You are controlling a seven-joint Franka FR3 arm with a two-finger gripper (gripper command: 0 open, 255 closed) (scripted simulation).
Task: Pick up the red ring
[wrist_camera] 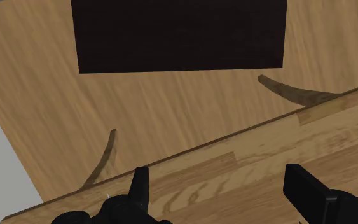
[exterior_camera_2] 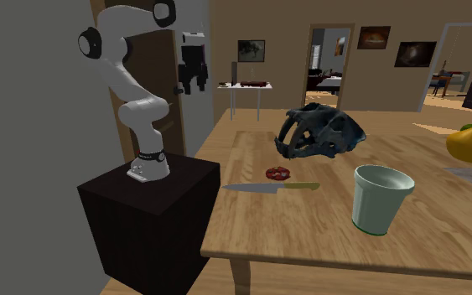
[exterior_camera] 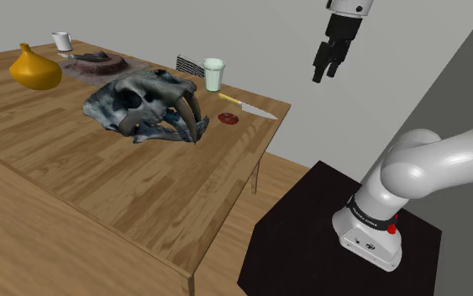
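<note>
Gripper (exterior_camera: 324,74) hangs high, off the worktop's (exterior_camera: 142,193) edge, fingers apart and empty. The red ring (exterior_camera: 228,119) lies well below it, just beside the knife (exterior_camera: 247,107). Best bet: centre over the ring, drop straight, and pinch one side of it.

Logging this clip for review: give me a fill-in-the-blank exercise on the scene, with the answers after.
The red ring lies on the table between the skull and the ____.
The gripper has its fingers ____.
The pale cup near the table's corner stands ____.
Missing: knife; open; upright.
</note>
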